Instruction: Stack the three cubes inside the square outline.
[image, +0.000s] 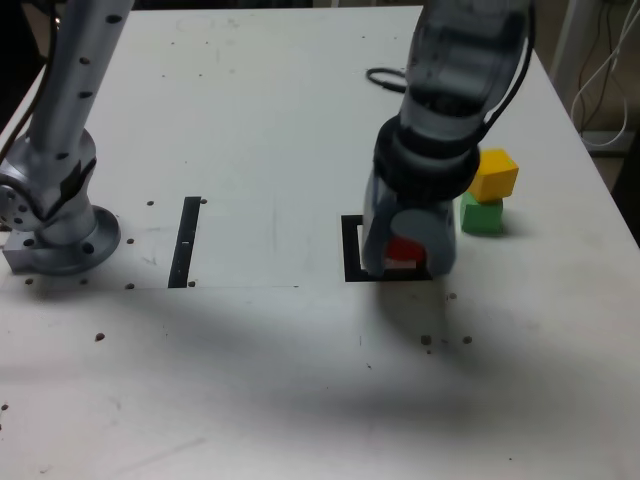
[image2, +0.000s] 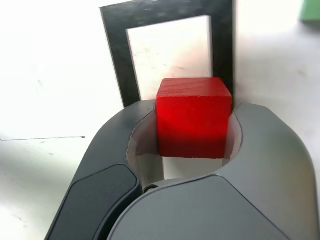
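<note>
Your fingers (image2: 195, 165) pinch the red cube (image2: 194, 116) low over the square outline (image2: 116, 55) on the white table (image: 270, 120), likely to seat it as the stack's base. Yellow cube (image: 494, 172) sits atop green (image: 482, 216), nearer the table's edge.

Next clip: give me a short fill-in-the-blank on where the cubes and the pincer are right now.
1. The pincer is shut on the ___ cube.
2. In the exterior view, the yellow cube sits on top of the ___ cube.
3. The pincer holds its cube over the black square outline, while the other two cubes lie ___ that outline.

Missing words: red; green; outside
</note>
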